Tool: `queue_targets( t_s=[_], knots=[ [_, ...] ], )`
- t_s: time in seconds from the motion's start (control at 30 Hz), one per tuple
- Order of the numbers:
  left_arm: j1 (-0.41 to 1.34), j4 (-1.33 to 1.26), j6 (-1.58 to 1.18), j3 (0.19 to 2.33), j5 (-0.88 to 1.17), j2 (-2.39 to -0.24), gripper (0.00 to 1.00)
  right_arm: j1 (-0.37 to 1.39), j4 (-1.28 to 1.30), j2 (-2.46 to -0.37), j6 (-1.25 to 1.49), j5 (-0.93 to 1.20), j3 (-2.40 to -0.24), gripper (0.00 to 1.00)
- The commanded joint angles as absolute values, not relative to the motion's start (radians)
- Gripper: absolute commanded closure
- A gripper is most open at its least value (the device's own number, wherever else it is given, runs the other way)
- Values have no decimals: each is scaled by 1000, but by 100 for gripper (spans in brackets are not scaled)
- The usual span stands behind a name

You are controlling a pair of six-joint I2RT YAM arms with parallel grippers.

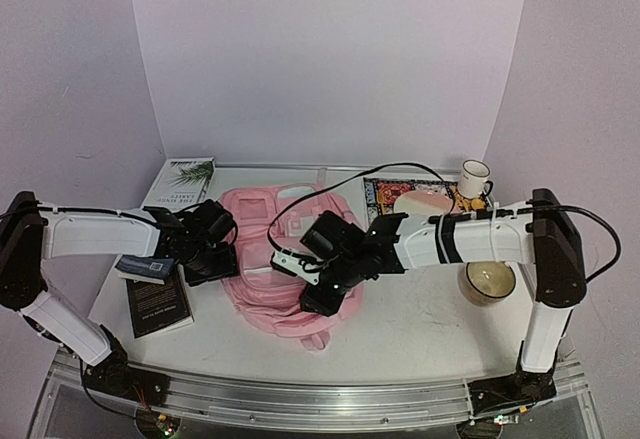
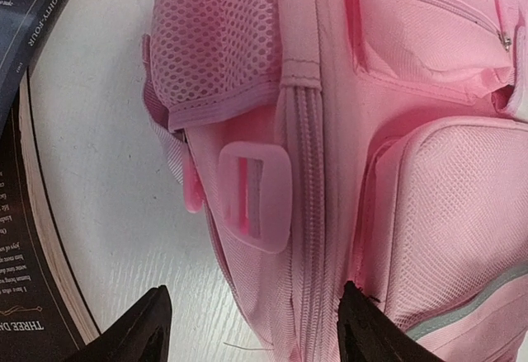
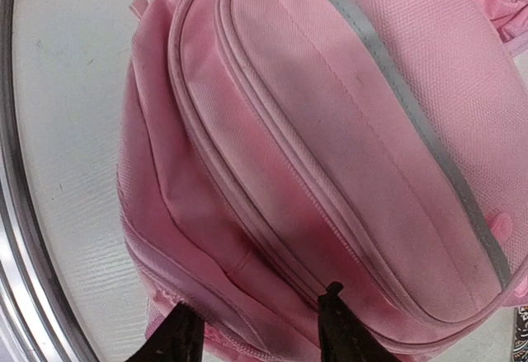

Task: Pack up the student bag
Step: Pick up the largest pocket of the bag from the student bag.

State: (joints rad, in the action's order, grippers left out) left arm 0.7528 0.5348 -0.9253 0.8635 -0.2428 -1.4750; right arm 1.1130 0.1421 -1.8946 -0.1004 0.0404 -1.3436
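The student bag point(image 1: 268, 259) is a soft pink backpack lying flat in the middle of the table. My left gripper point(image 1: 207, 251) is at its left side. In the left wrist view it point(image 2: 257, 333) stands open. One fingertip point(image 2: 153, 329) is over bare table and the other is on the bag's zipped side point(image 2: 305, 213), below a pale pink buckle point(image 2: 257, 197). My right gripper point(image 1: 325, 287) is at the bag's near right end. In the right wrist view it point(image 3: 257, 329) has a ridge of the bag's fabric point(image 3: 330, 131) pinched between its fingers.
A dark book point(image 1: 158, 304) lies at the near left, its edge also in the left wrist view point(image 2: 25, 213). A plant-cover book point(image 1: 185, 177) is at the back left. A patterned book point(image 1: 385, 194), a white mug point(image 1: 474, 177) and a bowl are on the right.
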Motion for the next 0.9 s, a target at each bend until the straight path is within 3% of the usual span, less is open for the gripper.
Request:
queue_targets(
  t_s=[0.0,0.2,0.4,0.57,0.87],
  knots=[
    [754,489,-933,853,-226,-1478,30,1106,176,-1919,-75,4,-1404,58],
    [754,478,-928,849,-220,-1479,30,1105,179,-1937,-64,-5,-1414,69],
    [754,451,-914,864,-215,-1505,31,1108,188,-1949,-67,82,-1392,73],
    [743,417,-873,909,-210,-1575,33,1131,190,-1932,-48,140,-1391,99],
    [646,375,-761,1024,-202,-1681,36,1190,94,-1899,68,287,-1442,100]
  ],
)
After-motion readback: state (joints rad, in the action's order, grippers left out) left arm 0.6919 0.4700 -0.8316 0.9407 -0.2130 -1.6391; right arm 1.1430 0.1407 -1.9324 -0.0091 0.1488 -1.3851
